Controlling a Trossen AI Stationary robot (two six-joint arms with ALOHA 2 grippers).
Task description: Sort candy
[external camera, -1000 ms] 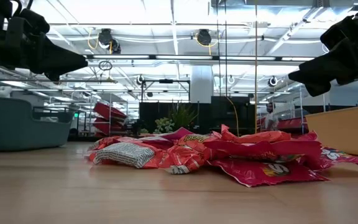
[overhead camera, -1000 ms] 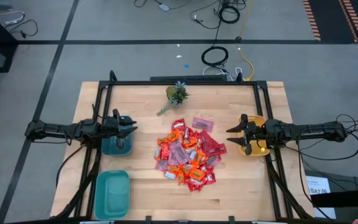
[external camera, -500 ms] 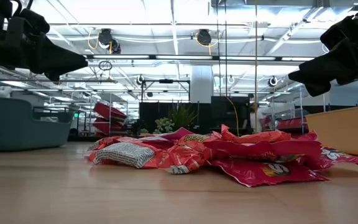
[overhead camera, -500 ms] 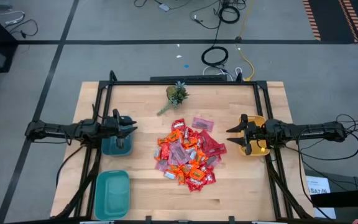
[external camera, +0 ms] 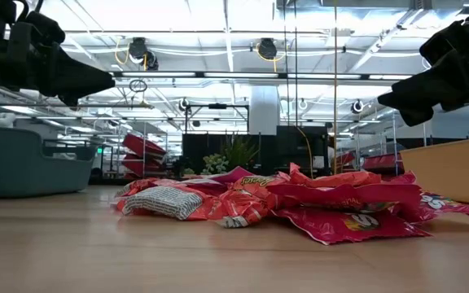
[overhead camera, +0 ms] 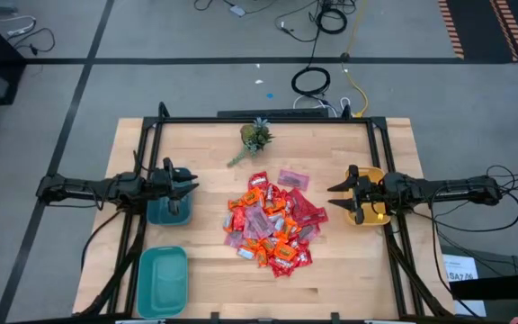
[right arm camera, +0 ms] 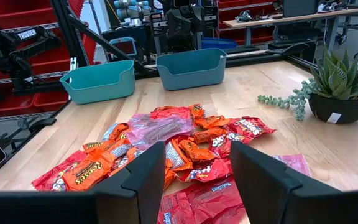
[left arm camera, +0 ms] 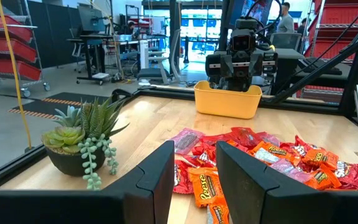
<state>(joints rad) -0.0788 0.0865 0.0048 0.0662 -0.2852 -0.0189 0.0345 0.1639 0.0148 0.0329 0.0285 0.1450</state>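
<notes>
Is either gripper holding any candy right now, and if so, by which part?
Nothing is held. The left gripper and right gripper both hover open and empty on either side of the candy pile, with nothing between their fingers.

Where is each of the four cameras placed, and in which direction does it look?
High: overhead, straight down on the table; both arms show.
Low: at tabletop height, looking level across the candy; both end effectors hang at the top corners.
Left wrist: looks across the candy toward the yellow bin; own fingers below.
Right wrist: looks toward two teal bins; own fingers below.
Both wrist views share the plant.
</notes>
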